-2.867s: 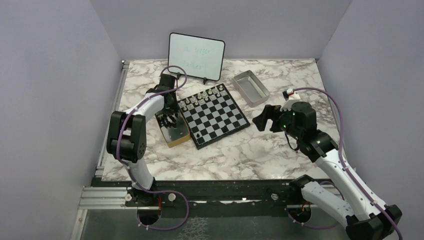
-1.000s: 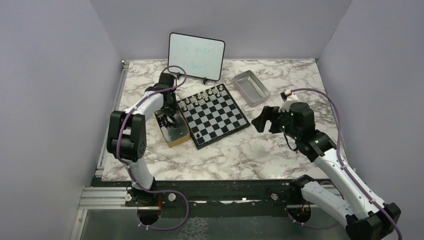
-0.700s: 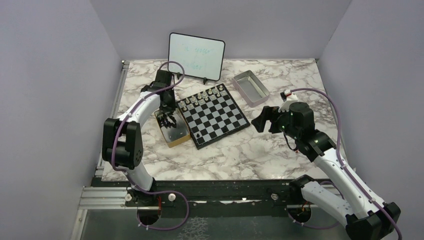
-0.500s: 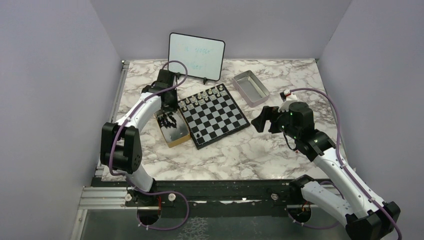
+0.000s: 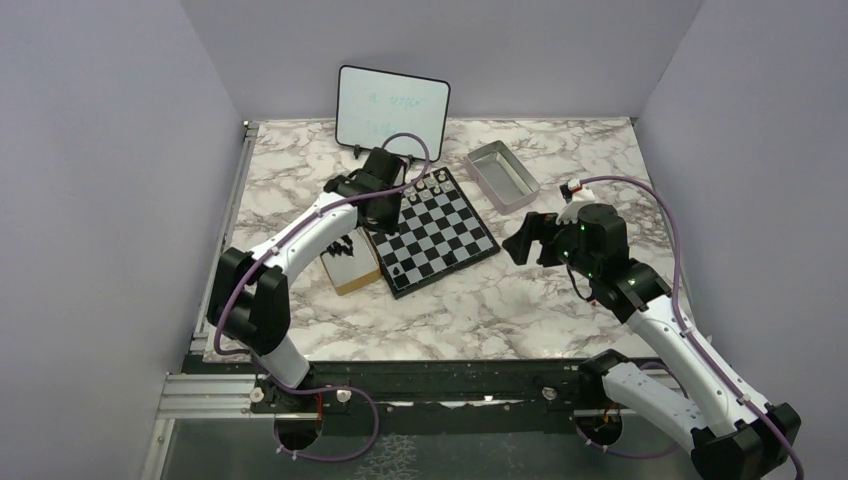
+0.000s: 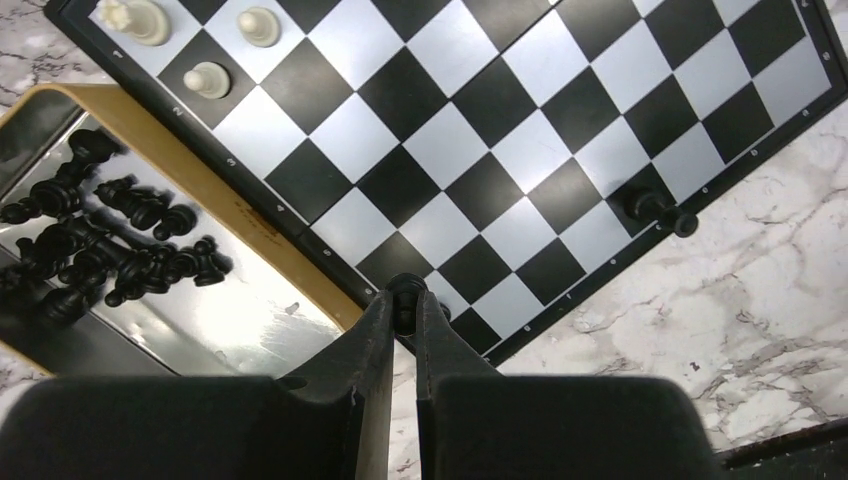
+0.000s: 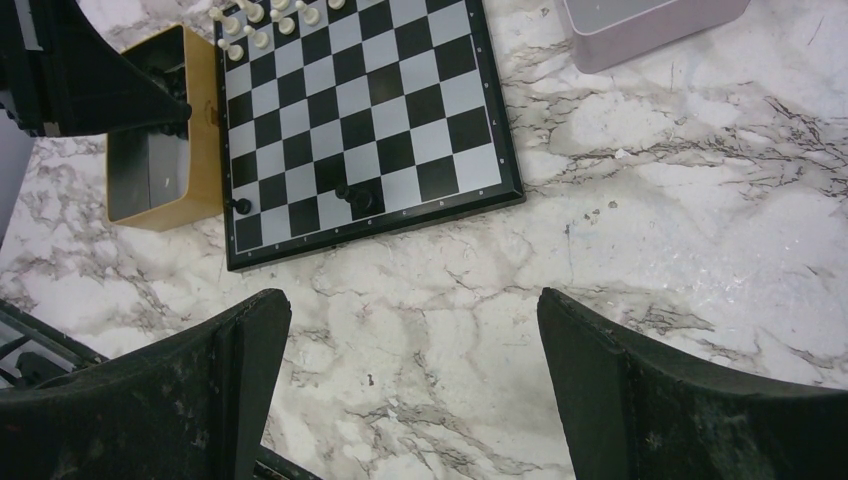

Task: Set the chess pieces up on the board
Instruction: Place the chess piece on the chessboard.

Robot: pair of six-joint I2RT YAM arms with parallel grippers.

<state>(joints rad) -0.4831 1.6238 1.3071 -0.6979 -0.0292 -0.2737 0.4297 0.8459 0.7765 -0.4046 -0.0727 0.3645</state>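
My left gripper is shut on a small black chess piece, held above the board's near-left rim, beside the wooden box. In the top view this gripper hangs over the left part of the board. One black piece stands on a square by the board's near edge. Several more black pieces lie in the tan box. My right gripper is open and empty over bare marble, to the right of the board.
Pale chess pieces line the board's far edge. A grey metal tray sits at the back right. A whiteboard stands at the back. The tan box lies against the board's left side.
My left arm has lifted out of the tan box and swung right over the board, carrying a black piece. The right arm has stayed still.
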